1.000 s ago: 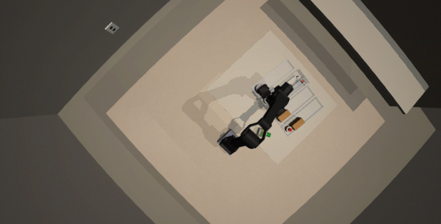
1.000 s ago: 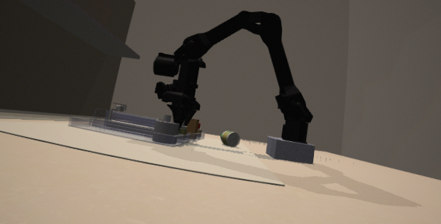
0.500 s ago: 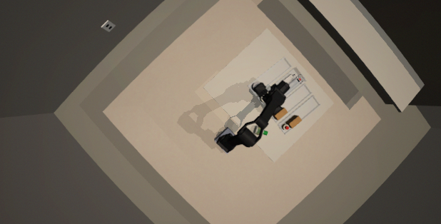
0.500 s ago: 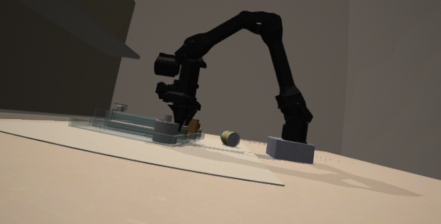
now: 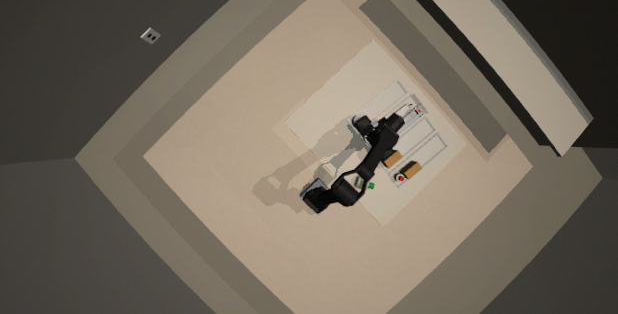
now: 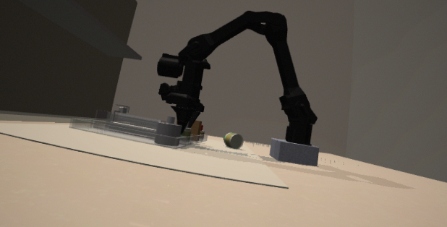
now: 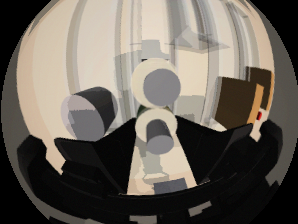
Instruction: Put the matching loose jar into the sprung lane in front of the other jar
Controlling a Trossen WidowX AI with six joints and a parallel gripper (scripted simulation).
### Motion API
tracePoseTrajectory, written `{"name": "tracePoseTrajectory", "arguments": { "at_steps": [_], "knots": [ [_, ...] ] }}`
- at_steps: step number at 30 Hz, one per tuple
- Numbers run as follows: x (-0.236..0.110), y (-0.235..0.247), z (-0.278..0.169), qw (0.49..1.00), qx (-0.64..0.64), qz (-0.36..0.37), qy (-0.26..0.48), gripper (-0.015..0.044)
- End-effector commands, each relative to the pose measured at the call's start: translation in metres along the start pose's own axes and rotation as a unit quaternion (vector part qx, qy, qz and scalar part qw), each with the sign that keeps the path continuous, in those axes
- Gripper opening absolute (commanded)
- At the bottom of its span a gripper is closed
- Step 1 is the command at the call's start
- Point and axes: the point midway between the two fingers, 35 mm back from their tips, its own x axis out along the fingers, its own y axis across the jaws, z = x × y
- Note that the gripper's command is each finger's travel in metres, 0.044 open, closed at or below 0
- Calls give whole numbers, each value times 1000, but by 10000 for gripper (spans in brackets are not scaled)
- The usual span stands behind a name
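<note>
The black parallel-jaw claw (image 7: 154, 141) is clamped on a small cream jar with a grey lid (image 7: 157, 133), right at the front of the clear plastic lane rack (image 6: 119, 125), just before a matching grey-lidded jar (image 7: 157, 87).

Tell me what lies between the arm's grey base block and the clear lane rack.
A small green-banded jar lying on its side on the mat, touching neither base block nor rack; the exterior view shows it.
</note>
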Motion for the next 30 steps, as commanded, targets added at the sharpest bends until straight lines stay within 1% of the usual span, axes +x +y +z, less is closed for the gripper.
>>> {"name": "tracePoseTrajectory", "arguments": {
  "at_steps": [1, 9, 20, 21, 24, 30],
  "knots": [
    [0, 0, -1, 1000, 1, 0, -1, 0],
    [0, 0, -1, 1000, 1, 0, -1, 0],
    [0, 0, 0, 1000, 1, 0, -2, 289],
    [0, 0, 0, 1000, 1, 0, -2, 307],
    [-3, 0, 0, 1000, 1, 0, -2, 307],
    [-20, 0, 0, 1000, 1, 0, -2, 307]
  ]
}}
